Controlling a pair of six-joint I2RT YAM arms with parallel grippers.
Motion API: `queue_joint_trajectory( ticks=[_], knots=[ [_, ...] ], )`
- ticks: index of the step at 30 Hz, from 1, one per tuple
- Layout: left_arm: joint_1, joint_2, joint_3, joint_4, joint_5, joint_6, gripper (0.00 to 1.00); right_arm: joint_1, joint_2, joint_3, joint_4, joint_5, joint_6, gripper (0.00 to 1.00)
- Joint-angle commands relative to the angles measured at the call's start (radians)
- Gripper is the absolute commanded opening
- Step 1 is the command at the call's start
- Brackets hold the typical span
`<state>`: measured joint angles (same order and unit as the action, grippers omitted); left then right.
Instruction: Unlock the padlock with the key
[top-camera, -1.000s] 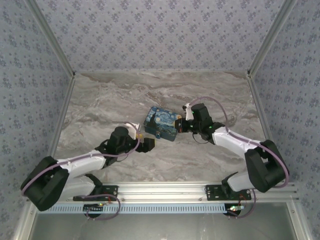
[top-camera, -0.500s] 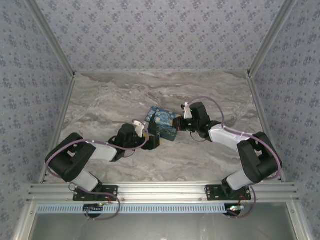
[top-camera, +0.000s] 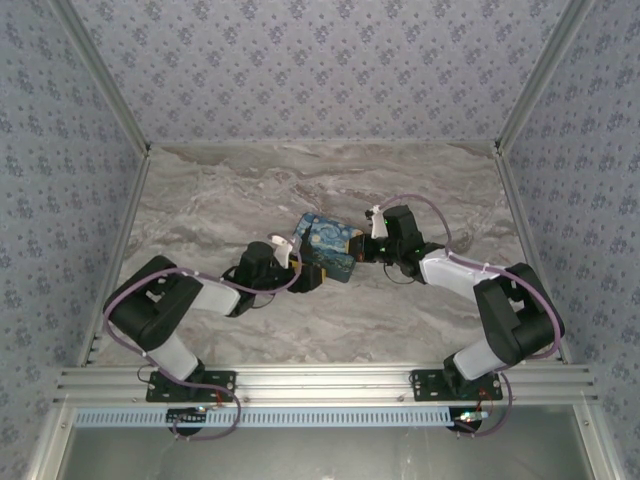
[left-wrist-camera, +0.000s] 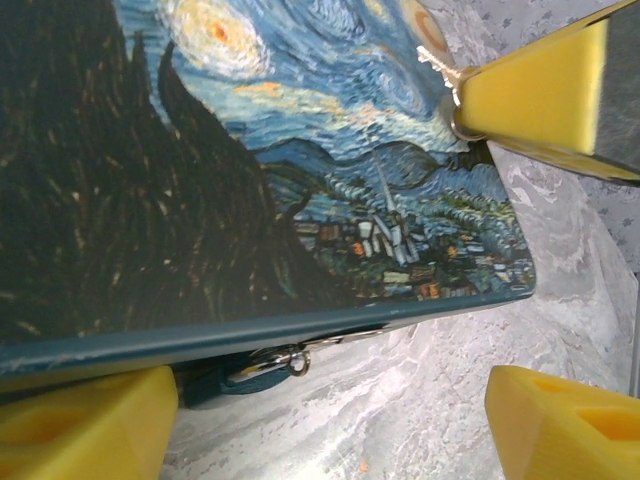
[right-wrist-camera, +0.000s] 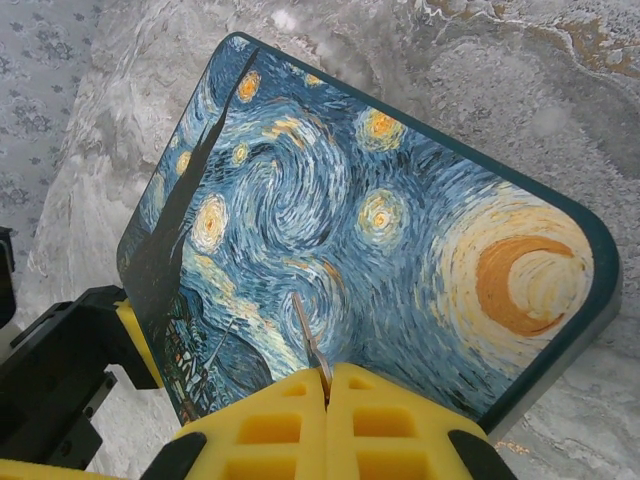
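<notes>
**mk:** so what actually changed in that last second?

**tj:** mostly the left arm. From overhead it had been stretched out low, with the left hand (top-camera: 312, 278) short of the box (top-camera: 325, 245). Then the elbow came up and the hand slid right in against the box's near side. The right arm barely moved.

**mk:** and the hands themselves?

**tj:** the left hand was spread wide, yellow fingers (left-wrist-camera: 80, 425) either side with nothing gripped between them. The padlock (left-wrist-camera: 240, 375) hung off the hasp under the lid's front edge, just above the surface (left-wrist-camera: 420, 400). It sat closer to one finger than to the middle of the gap. The right hand (right-wrist-camera: 327, 385) was pressed together on the key (right-wrist-camera: 308, 335), blade poking out over the painted lid.

**mk:** so not unlocked yet?

**tj:** didn't look like it. The key was up over the lid, well apart from the padlock down at the front. My guess is the left was lining up to steady the lock. The right would then have to swing the key round to the keyhole, which I couldn't make out at all.
</notes>
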<state>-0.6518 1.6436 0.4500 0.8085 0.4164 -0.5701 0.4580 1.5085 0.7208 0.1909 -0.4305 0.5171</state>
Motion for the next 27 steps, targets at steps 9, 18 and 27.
queue_joint_trajectory(
  ticks=[9, 18, 27],
  knots=[
    [-0.009, 0.15, 0.04, 0.166, 0.039, -0.016, 0.73, 0.012, 0.039, 0.002, -0.095, 0.037, -0.043, 0.0],
    [-0.038, 0.153, 0.086, 0.106, 0.046, -0.006, 0.67, 0.016, 0.039, 0.009, -0.092, 0.038, -0.042, 0.0],
    [-0.059, 0.157, 0.089, 0.127, -0.039, -0.074, 0.54, 0.021, 0.035, 0.012, -0.09, 0.033, -0.039, 0.0]
  ],
)
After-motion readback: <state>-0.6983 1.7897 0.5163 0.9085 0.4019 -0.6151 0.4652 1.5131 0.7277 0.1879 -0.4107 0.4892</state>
